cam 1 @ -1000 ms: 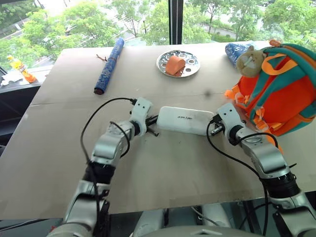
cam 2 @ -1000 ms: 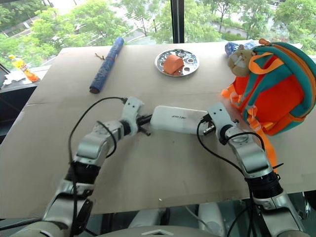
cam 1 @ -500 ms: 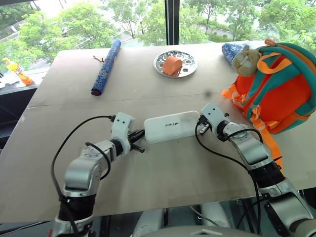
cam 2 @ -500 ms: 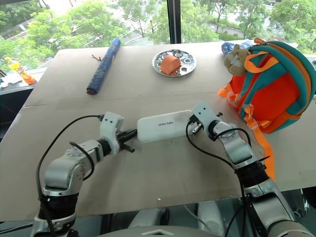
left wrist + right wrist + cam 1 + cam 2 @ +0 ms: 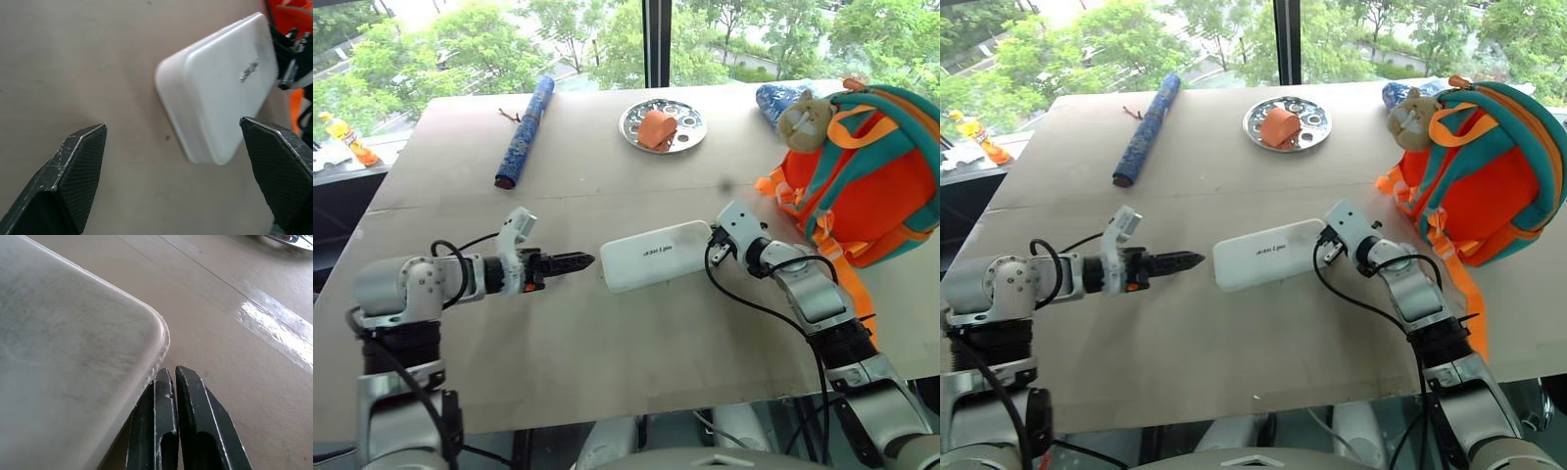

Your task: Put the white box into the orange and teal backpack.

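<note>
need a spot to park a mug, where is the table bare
Bare: the near strip of the table in front of the white box, and the stretch between the blue roll and the metal plate. Crowded: the right side, around the orange and teal backpack and blue pouch.

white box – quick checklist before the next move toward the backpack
1. White box lying flat on the table: ok.
2. Left hand open and clear of the box: ok.
3. Right hand shut, fingertips at the box's end corner, nothing gripped: ok for a push, not ok for a lift.
4. Orange and teal backpack upright, right of the box: ok.
5. Backpack opening ready to take the box: cannot tell.
6. Metal plate and blue roll out of the path: ok.
</note>
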You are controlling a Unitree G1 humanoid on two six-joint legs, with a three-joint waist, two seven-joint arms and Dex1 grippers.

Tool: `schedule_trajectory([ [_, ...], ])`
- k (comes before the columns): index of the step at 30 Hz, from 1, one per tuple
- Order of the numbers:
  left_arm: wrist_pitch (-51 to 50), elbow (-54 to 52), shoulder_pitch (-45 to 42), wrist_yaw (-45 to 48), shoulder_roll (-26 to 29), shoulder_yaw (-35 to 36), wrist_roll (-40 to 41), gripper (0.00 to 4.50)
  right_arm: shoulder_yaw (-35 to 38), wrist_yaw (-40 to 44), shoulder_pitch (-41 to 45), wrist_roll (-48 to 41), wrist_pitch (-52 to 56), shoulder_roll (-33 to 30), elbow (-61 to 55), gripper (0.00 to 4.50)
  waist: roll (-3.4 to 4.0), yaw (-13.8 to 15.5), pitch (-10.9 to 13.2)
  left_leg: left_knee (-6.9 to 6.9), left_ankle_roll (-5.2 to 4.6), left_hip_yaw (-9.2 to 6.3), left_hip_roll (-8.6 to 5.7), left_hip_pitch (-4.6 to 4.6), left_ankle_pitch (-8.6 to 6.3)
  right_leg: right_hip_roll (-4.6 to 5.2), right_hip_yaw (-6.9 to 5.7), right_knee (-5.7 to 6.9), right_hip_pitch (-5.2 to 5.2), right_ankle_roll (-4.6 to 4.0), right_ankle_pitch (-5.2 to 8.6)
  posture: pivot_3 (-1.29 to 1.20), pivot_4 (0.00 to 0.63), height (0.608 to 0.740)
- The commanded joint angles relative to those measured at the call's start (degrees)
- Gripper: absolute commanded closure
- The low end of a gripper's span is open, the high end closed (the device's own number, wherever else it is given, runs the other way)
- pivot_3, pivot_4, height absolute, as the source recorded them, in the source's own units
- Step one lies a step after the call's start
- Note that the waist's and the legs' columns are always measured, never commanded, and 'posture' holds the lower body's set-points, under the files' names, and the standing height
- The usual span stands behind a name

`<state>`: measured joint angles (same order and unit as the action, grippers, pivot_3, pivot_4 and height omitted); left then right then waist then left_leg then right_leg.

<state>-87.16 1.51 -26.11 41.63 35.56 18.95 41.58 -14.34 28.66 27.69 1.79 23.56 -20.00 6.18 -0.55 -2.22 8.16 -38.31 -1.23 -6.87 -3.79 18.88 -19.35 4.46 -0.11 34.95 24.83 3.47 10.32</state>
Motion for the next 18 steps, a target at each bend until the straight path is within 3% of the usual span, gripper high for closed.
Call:
schedule_trajectory([
  [1,-2.80,-1.48,0.81,-2.91,-3.53,0.37,1.09,0.03,0.40,0.56,-0.92,-0.13,-0.43,0.25,-3.06,4.50,0.00,0.02,0.00,-0.02,0.01,-0.01,0.01,0.00,0.00,0.00,0.00,0.02,0.00,-0.01,0.00,0.00,0.150,0.731],
  [18,-5.34,-3.32,3.08,-6.40,-11.37,2.53,7.25,0.03,-6.21,2.62,-2.50,1.39,1.12,7.10,-3.26,4.50,0.00,0.30,-0.09,-0.05,0.01,-0.01,-0.03,-0.02,0.01,0.04,0.00,0.03,-0.04,0.00,-0.01,0.00,0.150,0.731],
])
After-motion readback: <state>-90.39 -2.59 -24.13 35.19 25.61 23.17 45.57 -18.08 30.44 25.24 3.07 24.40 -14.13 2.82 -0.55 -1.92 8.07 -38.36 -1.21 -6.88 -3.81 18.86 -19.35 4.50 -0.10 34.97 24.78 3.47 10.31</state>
